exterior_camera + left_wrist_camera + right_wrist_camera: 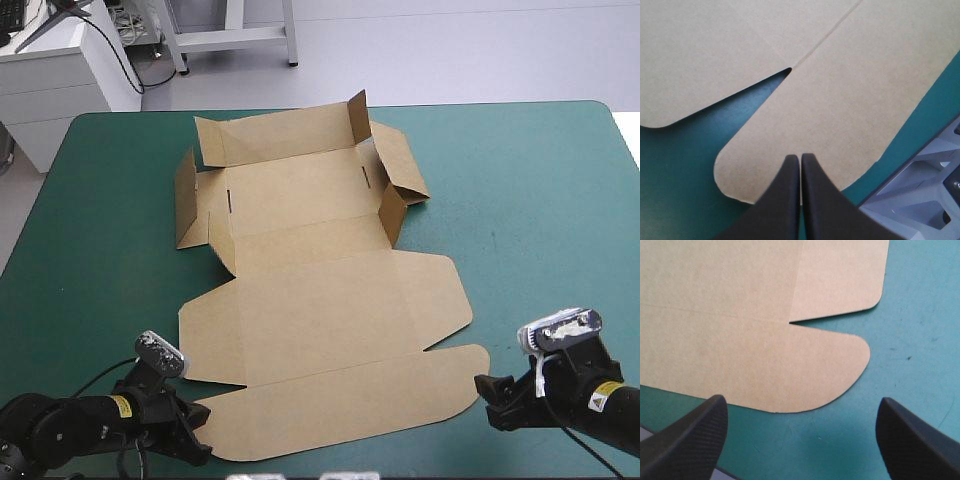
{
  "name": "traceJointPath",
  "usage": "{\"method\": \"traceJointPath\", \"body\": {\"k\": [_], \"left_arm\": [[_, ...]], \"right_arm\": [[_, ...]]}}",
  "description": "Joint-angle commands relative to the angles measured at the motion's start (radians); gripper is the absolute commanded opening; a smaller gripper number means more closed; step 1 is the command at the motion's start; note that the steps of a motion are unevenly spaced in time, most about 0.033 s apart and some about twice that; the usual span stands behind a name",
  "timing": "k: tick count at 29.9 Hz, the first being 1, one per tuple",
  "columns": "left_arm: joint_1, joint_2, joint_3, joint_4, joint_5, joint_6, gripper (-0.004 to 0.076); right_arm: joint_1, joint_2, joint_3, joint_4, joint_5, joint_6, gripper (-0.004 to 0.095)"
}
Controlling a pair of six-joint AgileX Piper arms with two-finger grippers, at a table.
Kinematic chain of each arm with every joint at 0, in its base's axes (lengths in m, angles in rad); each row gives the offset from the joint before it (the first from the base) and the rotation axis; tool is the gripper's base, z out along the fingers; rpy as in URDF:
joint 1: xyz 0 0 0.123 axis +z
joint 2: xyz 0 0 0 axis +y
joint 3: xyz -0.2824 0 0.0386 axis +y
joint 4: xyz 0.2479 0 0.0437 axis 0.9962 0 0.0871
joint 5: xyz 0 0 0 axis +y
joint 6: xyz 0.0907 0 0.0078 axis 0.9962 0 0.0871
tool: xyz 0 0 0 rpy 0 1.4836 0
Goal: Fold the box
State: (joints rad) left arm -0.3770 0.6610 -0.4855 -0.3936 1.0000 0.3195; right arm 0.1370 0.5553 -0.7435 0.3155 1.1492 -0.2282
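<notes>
The brown box (330,300) lies as a cut sheet in the middle of the table. Its far part has side walls (385,215) partly raised, while the lid and the long front flap (350,400) lie flat toward me. My left gripper (200,440) sits low at the flap's near-left rounded corner. In the left wrist view its fingers are shut (800,157), tips over that corner of the board (840,100). My right gripper (490,395) is just off the flap's near-right corner. It stands open (801,402), with the rounded flap end (830,365) just ahead of its fingers.
The teal-green cover (540,200) shows in wide strips to the right and left of the sheet. The near table edge runs close behind both grippers. The far walls of the box stand a little above the sheet.
</notes>
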Motion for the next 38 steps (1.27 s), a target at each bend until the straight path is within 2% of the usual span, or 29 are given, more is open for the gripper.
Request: {"method": "traceJointPath", "body": {"k": [1,13,19,22,31,38], "left_arm": [[-0.007,0.000,-0.034,-0.033,-0.024,0.004,-0.0008],[-0.007,0.000,-0.034,-0.033,-0.024,0.004,-0.0008],[-0.007,0.000,-0.034,-0.033,-0.024,0.004,-0.0008],[-0.007,0.000,-0.034,-0.033,-0.024,0.004,-0.0008],[-0.007,0.000,-0.034,-0.033,-0.024,0.004,-0.0008],[-0.007,0.000,-0.034,-0.033,-0.024,0.004,-0.0008]], "right_arm": [[0.001,0.081,-0.102,0.027,-0.035,-0.005,0.0748],[0.001,0.525,-0.377,0.049,-0.037,-0.063,0.0748],[0.001,0.791,-0.606,0.049,-0.030,-0.103,0.0746],[0.001,0.925,-0.746,0.055,0.010,-0.099,0.0746],[0.001,1.239,-1.115,0.190,0.100,-0.120,0.0742],[0.001,1.392,-1.225,0.245,0.100,-0.118,0.0742]]}}
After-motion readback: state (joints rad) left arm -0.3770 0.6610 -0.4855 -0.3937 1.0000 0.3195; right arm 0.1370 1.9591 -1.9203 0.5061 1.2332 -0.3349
